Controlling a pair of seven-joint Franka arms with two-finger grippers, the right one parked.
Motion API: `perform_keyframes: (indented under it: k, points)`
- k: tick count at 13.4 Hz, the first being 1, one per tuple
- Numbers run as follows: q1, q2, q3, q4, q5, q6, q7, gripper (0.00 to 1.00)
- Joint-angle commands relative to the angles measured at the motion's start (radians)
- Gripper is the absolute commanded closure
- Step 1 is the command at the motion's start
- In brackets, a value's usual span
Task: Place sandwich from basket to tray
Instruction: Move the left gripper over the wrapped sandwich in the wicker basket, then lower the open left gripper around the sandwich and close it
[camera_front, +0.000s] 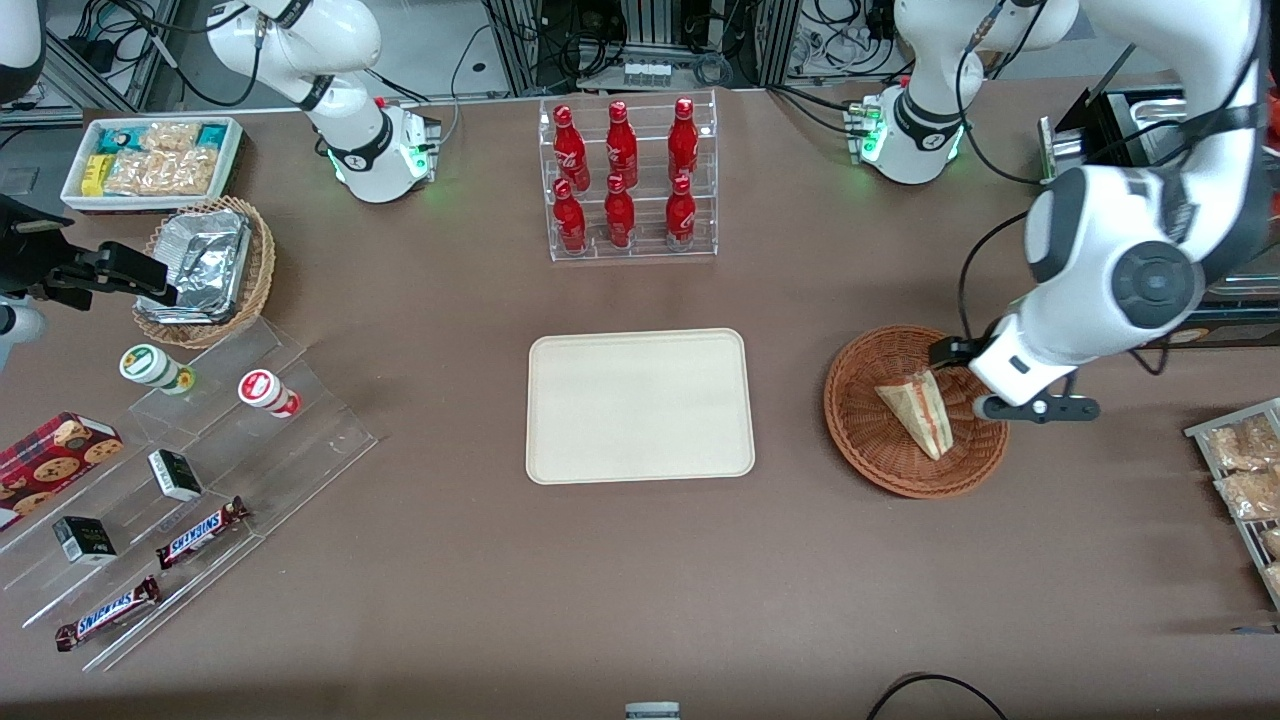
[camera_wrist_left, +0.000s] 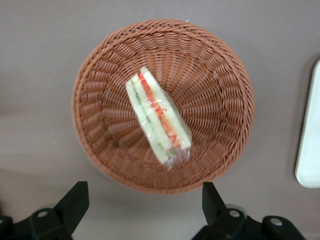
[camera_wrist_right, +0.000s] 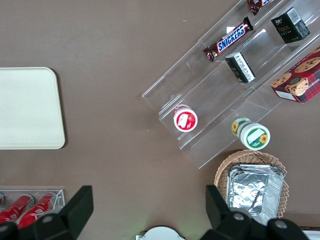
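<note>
While end effector (camera_wrist_left: 145, 200) hovers open, sandwich (camera_wrist_left: 157, 117) in basket (camera_wrist_left: 220, 80)

The brown table (camera_front: 420, 600) carries the tray (camera_front: 640, 405), the basket (camera_front: 862, 420) under the gripper (camera_wrist_left: 145, 202), and 1 bottle rack (camera_front: 630, 180).

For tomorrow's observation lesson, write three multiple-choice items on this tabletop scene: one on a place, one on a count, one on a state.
1. Where is the sandwich?
A. on the tray
B. in the basket
C. on the table

2. How many red bottles stand in the clear rack?
A. four
B. six
C. eight

3. How is the gripper?
A. open above the basket
B. shut on the sandwich
C. open over the tray

Key: 1 B, it lies inside the basket; 2 B, two rows of three; 3 A, its fingers stand apart, touching nothing, and the tray is bare.
</note>
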Motion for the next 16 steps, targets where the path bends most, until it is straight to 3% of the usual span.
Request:
perform_keyframes:
  k: [1,8,16]
  points:
    - [-0.018,-0.088,0.005,-0.214,0.009,0.225,-0.176,0.00]
    - [-0.030,-0.045,0.002,-0.294,-0.004,0.445,-0.667,0.00]
    - [-0.067,0.020,0.004,-0.290,0.003,0.451,-0.660,0.00]
